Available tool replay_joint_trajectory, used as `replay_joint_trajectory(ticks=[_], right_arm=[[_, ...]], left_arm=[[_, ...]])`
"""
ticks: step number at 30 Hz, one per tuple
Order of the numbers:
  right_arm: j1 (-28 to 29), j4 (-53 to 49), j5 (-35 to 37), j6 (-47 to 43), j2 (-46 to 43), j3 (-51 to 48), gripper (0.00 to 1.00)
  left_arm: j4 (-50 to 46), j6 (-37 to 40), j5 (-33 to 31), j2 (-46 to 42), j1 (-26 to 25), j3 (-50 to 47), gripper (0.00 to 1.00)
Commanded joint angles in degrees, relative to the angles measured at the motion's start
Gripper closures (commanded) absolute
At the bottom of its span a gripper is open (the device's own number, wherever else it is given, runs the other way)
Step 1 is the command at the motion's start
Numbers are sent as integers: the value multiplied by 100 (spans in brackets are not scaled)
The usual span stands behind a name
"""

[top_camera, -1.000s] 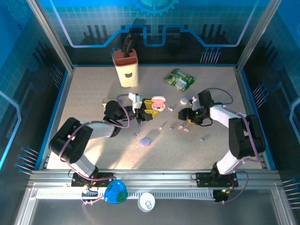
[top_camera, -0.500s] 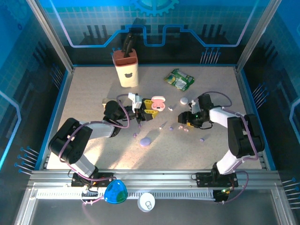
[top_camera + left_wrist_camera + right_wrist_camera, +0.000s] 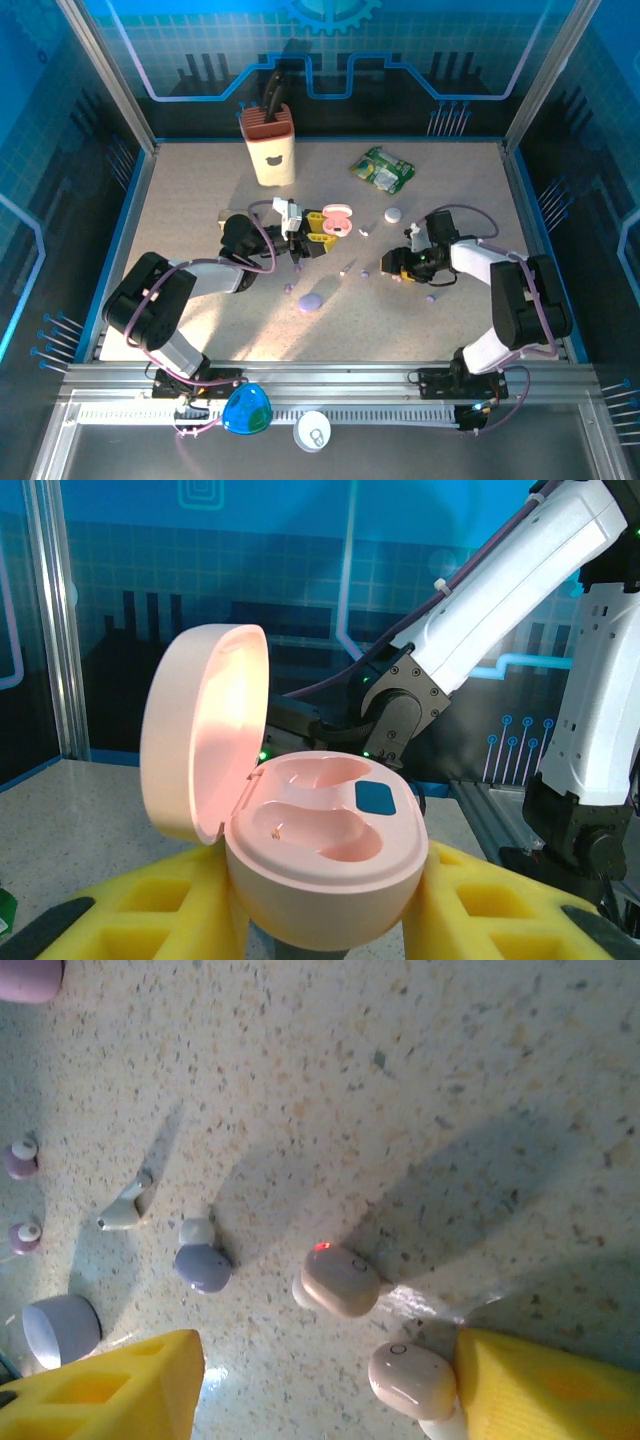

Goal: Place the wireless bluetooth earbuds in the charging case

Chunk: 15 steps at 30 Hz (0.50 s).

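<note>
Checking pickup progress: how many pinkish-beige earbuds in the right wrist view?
2: one pinkish-beige oval plastic earbud mid-frame, red light lit; the other lower, beside a yellow finger. More may be hidden.

left gripper [image 3: 325, 229] mid-table, open pink charging case [image 3: 338, 219] at its yellow fingertips | right gripper [image 3: 397, 267] right of centre, among scattered lilac earbuds [image 3: 365, 273] | purple case [image 3: 310, 301] nearer front edge | knife block [image 3: 270, 146] far-left | green packet [image 3: 383, 169] near far edge

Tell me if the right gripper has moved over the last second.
Yes. In the top view the right gripper has dropped toward the near edge, away from the white oval case, which stayed put.
</note>
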Motion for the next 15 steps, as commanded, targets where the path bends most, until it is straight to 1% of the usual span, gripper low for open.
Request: replay_joint_trajectory(ticks=[1,5,11,15], right_arm=[[80,-267,-215,102,-149,-143,37],[93,-392,-190,146,-186,-128,39],[98,-637,176,20,-446,-23,36],[93,-733,265,-154,-360,224,35]], left_arm=[[194,-58,137,-104,32,-8,61],[196,-71,150,-87,40,27,61],[197,-80,168,-92,40,11,61],[196,-85,177,-80,40,18,61]])
